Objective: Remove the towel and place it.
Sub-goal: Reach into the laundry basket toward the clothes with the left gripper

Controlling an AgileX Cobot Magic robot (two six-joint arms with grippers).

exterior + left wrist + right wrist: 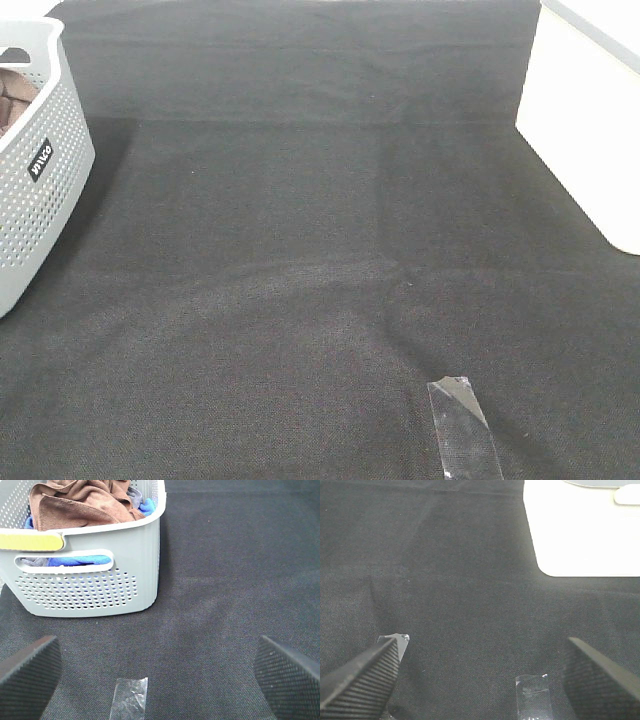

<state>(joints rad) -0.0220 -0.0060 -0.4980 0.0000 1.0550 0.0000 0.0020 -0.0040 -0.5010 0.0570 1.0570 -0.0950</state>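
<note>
Tape strip (464, 428) stuck on dark worktop (300, 250), left fingers (27, 672) and right fingers (362, 680) spread wide, empty, towel (80, 502) heaped in basket (125, 570)

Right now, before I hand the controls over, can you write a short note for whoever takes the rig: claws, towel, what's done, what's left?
Left claw: open, empty, over the black mat, facing the grey basket.
Right claw: open, empty, over the mat, facing the white container.
Towel: reddish-brown, bunched on top of blue cloths inside the basket; neither claw touches it.
Done: nothing yet.
Left: grasp the towel, probably with the left claw as it is lined up with the basket, lift it out and set it down.
</note>
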